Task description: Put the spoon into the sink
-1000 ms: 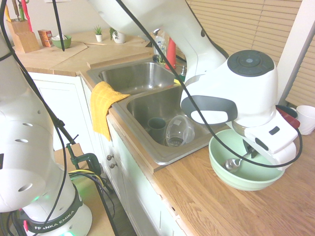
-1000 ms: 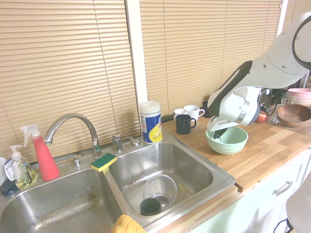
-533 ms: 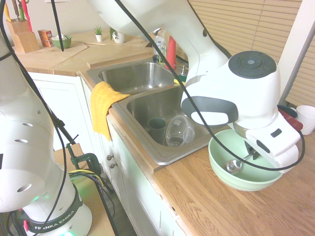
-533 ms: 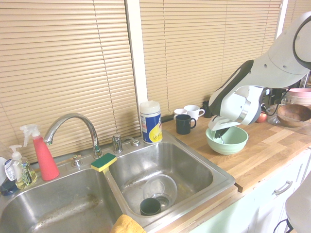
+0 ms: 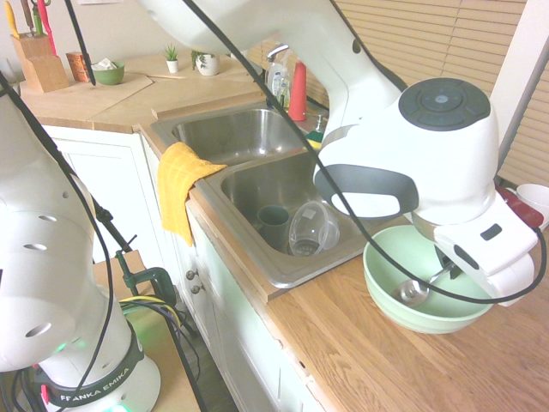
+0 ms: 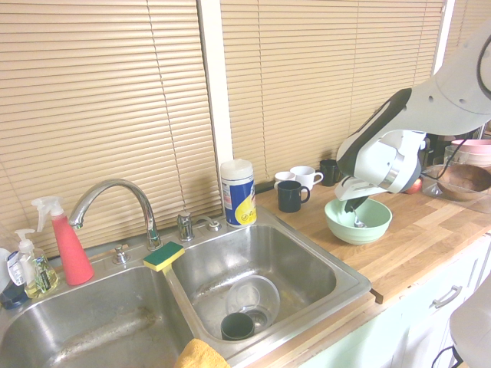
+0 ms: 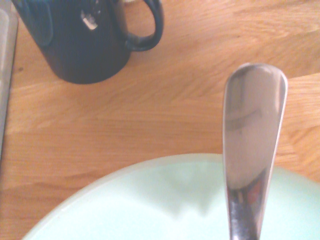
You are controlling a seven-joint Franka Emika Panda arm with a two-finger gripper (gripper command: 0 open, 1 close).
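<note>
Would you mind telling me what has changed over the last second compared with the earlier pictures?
The gripper, shut on the spoon, has risen a little, lifting the spoon's head off the bottom of the green bowl. The sink, the mugs and the bowl itself stayed put.

First exterior view: high, beside the arm's base, facing along the counter over the green bowl (image 5: pixel 390 292) toward the sink; second exterior view: opposite side, above the sink (image 6: pixel 253 276), bowl (image 6: pixel 357 222) farther off. Wrist view: close above the bowl rim (image 7: pixel 125 185); all 3 share the bowl.
</note>
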